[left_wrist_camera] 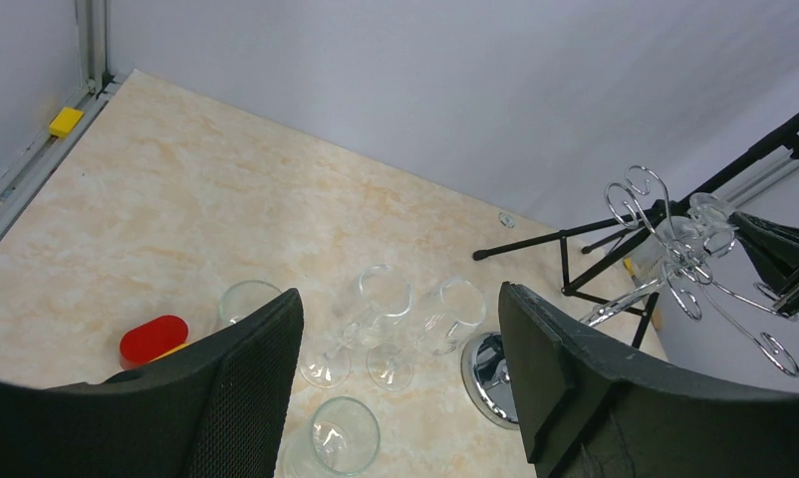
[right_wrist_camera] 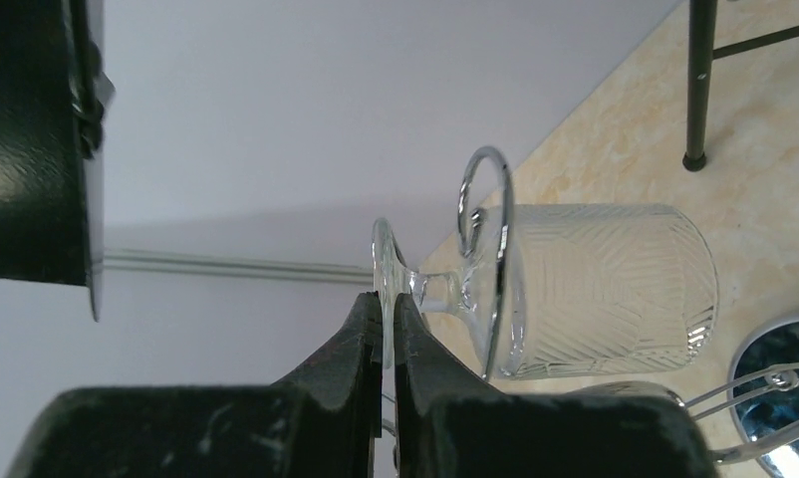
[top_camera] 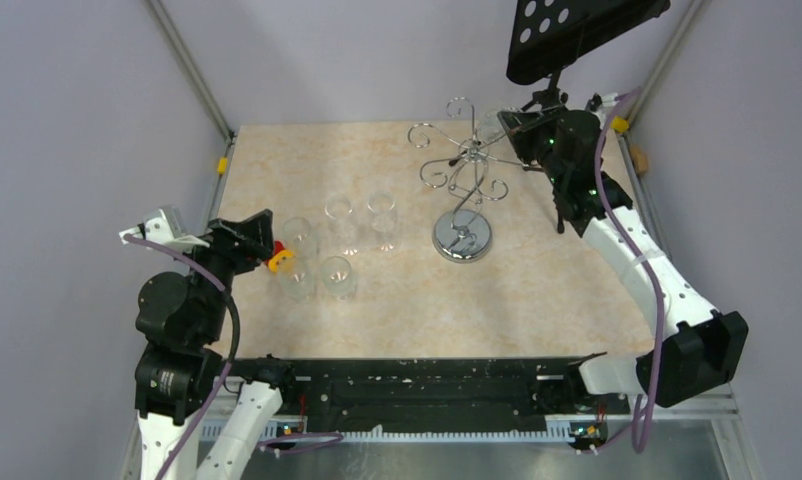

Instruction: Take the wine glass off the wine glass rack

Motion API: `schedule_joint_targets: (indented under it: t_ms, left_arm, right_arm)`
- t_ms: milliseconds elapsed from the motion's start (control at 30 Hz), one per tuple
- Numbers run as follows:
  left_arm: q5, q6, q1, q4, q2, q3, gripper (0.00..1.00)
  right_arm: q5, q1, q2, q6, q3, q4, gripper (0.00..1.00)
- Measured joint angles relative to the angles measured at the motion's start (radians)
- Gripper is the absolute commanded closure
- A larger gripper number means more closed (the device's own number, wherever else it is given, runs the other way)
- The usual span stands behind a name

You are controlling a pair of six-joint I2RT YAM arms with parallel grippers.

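My right gripper (right_wrist_camera: pixel 388 314) clamped on the foot of the wine glass (right_wrist_camera: pixel 605 289), glass hanging bowl-down in a curl of the rack (top_camera: pixel 463 236), far right of the table (top_camera: pixel 547 290), my left gripper (left_wrist_camera: pixel 400 319) spread apart, high beside the other glasses (top_camera: pixel 382 218).

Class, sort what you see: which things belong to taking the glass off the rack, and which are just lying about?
Job: wine glass, rack, right gripper.
Lying about: table glasses, music stand, red object.
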Motion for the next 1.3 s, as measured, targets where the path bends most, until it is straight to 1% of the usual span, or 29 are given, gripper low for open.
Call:
schedule_joint_targets:
  t_ms: [200, 333, 800, 1033, 1300]
  left_arm:
    - [-0.005, 0.004, 0.0, -0.001, 0.0, 0.002, 0.24]
    - [-0.008, 0.007, 0.0, -0.003, 0.0, 0.004, 0.24]
    - [-0.013, 0.008, 0.0, -0.023, 0.0, 0.004, 0.24]
    - [-0.018, 0.014, 0.0, -0.024, 0.0, 0.004, 0.24]
    - [-0.019, 0.014, 0.0, -0.026, 0.0, 0.004, 0.24]
  right_arm:
    - [0.005, 0.049, 0.05, -0.01, 0.001, 0.027, 1.0]
    - [0.027, 0.051, 0.077, -0.021, 0.002, 0.069, 1.0]
    - [0.136, 0.051, 0.092, -0.06, 0.002, 0.152, 1.0]
    - [0.147, 0.024, 0.099, -0.057, 0.002, 0.172, 1.0]
    - [0.144, -0.041, 0.1, -0.033, 0.0, 0.199, 1.0]
